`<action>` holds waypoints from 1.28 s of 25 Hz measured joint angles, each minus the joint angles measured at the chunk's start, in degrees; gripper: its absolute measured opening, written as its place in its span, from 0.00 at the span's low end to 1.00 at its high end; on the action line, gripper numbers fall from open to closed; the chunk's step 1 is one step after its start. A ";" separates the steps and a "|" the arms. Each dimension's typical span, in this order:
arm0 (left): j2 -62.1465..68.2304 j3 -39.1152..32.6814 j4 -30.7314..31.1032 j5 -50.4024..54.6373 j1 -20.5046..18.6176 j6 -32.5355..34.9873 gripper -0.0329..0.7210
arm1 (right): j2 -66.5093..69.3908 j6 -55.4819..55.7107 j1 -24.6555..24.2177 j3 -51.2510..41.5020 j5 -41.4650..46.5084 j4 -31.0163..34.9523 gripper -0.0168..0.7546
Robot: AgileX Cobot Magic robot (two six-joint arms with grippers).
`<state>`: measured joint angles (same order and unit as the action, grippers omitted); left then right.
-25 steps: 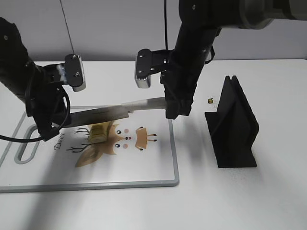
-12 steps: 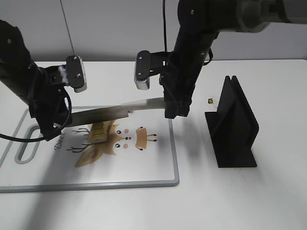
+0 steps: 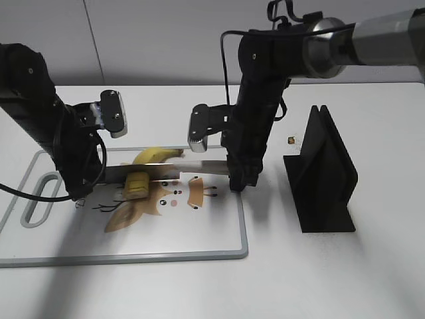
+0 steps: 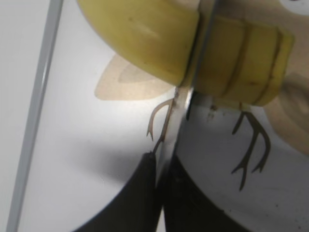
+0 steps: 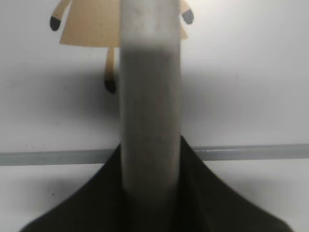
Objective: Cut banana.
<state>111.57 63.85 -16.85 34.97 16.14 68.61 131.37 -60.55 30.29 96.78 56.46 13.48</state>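
Yellow and curved, the banana [image 3: 147, 167] lies on the white cutting board [image 3: 199, 232], toward its far edge, over the printed deer drawing [image 3: 143, 203]. We see its dark stem tip pointing right and away, and its blunt cut end facing the near side. A knife [image 3: 169, 171] lies across it, its blade running left to right. In the left wrist view the blade [image 4: 190, 82] stands edge-on between two parts of the banana [image 4: 145, 38], with the board's antler print [image 4: 251, 145] just below.

We hold the knife at both ends. Our right gripper [image 3: 240, 174] is pressed together on the pale handle [image 5: 149, 96], which fills the middle of the right wrist view, with the grey rim of the board [image 5: 251, 152] crossing behind it. Our left gripper [image 3: 81, 187] sits at the blade's left end, low over the board near its handle slot [image 3: 38, 199]. In the left wrist view its two dark fingers [image 4: 140, 193] lie close on either side of the thin metal; they appear to pinch the blade tip, with almost no gap showing between them.

Right of the board, well apart from it, a black knife stand [image 3: 322, 173] rests upright on the white table [image 3: 332, 279]. A tiny dark speck [image 3: 291, 140] lies on the table just left of the stand's far end.
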 joint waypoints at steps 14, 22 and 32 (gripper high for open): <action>-1.30 0.13 -0.10 -0.12 -0.22 0.61 0.06 | 0.78 0.81 -0.16 0.56 1.10 0.52 0.26; -5.56 -1.19 1.38 2.22 0.08 0.05 0.06 | -1.88 0.81 0.24 -0.11 1.93 1.08 0.26; -11.79 -1.21 1.80 3.38 0.08 -0.25 0.05 | -7.14 0.82 0.26 -0.11 2.37 0.33 0.26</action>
<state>99.78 62.64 -15.05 38.34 16.22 68.36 124.23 -59.72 30.56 96.67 58.82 13.80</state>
